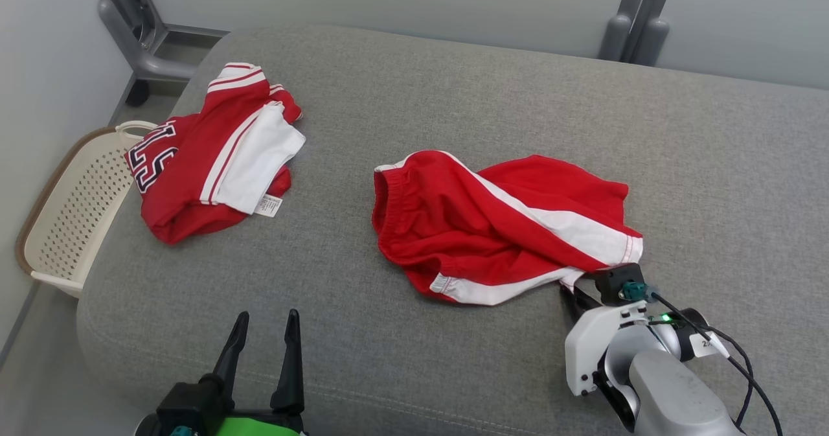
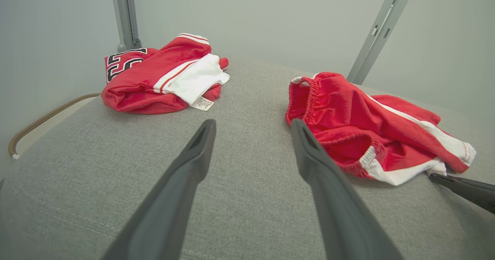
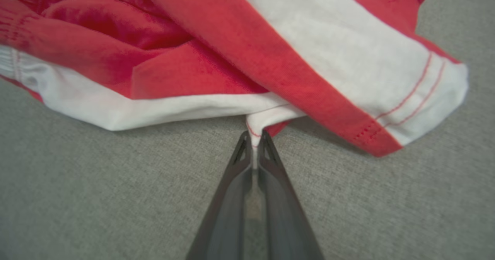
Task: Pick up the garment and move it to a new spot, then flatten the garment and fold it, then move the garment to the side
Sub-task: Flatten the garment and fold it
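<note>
- Up close, right wrist view: right gripper (image 3: 254, 137) pinching the white hem of the shorts (image 3: 185, 70).
- Head view: left gripper (image 1: 267, 319) spread, at 7 o'clock.
- Shorts red, white-striped, crumpled at centre of cushion (image 1: 453, 86).

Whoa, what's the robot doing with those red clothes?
It is tidying clothes on a grey cushion. Its right pincer is pinched shut on a white bit of hem at the edge of the red shorts, which lie crumpled and not yet lifted. Its left pincer is open and empty near the front. A red jersey lies bunched at the far left, near a basket.
</note>
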Tool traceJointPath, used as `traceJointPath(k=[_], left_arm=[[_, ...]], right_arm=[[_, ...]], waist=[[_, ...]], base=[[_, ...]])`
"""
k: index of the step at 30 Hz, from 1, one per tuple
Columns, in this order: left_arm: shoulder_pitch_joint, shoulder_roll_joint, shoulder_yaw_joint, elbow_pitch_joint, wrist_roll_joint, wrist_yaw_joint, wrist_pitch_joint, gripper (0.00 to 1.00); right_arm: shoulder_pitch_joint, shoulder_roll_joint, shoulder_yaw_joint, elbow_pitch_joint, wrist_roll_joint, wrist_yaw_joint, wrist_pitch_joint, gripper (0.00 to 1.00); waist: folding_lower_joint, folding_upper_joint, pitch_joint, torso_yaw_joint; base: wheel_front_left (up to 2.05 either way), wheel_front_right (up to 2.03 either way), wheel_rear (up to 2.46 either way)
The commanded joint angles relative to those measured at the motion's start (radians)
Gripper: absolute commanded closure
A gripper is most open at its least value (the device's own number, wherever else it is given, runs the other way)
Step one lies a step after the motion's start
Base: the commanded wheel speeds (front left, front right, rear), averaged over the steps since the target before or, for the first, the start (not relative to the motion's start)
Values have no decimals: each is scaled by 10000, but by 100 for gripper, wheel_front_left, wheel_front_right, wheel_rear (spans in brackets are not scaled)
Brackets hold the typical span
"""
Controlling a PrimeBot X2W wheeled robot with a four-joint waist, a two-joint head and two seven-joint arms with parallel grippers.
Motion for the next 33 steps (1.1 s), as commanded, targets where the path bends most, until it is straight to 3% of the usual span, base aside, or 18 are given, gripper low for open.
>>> traceJointPath(k=[1, 3, 10, 18, 26, 32, 33], left_arm=[[-85, 11, 14, -12, -61, 84, -6, 0], [-4, 11, 39, 4, -89, 100, -6, 0], [228, 11, 82, 43, -139, 145, -6, 0], [523, 10, 59, 75, -154, 171, -6, 0], [641, 12, 76, 49, -160, 185, -4, 0], [522, 11, 85, 71, -149, 112, -6, 0], [486, 11, 98, 78, -138, 95, -6, 0]], right_arm=[[-44, -16, -36, 117, -91, -7, -84, 94], [-5, -24, -88, 247, -194, -7, -157, 100], [-31, -79, -725, 242, -1378, -7, -507, 100], [315, -793, -1247, -865, -3179, -8, 126, 100], [923, -1918, -1154, -2615, -3346, -10, 1209, 100], [1521, -2743, -892, -3240, -3116, -11, 1926, 100], [1566, -2839, -873, -3269, -3115, -11, 2006, 88]], waist=[[-1, 0, -68, -66], [-1, 0, -161, -146], [-1, 0, -547, -499], [-1, 0, -1014, -836], [-1, 0, -1125, -994], [-1, 0, -1012, -1071], [-1, 0, -981, -1091]], base=[[0, 0, 0], [0, 0, 0], [0, 0, 0], [0, 0, 0], [0, 0, 0], [0, 0, 0], [0, 0, 0]])
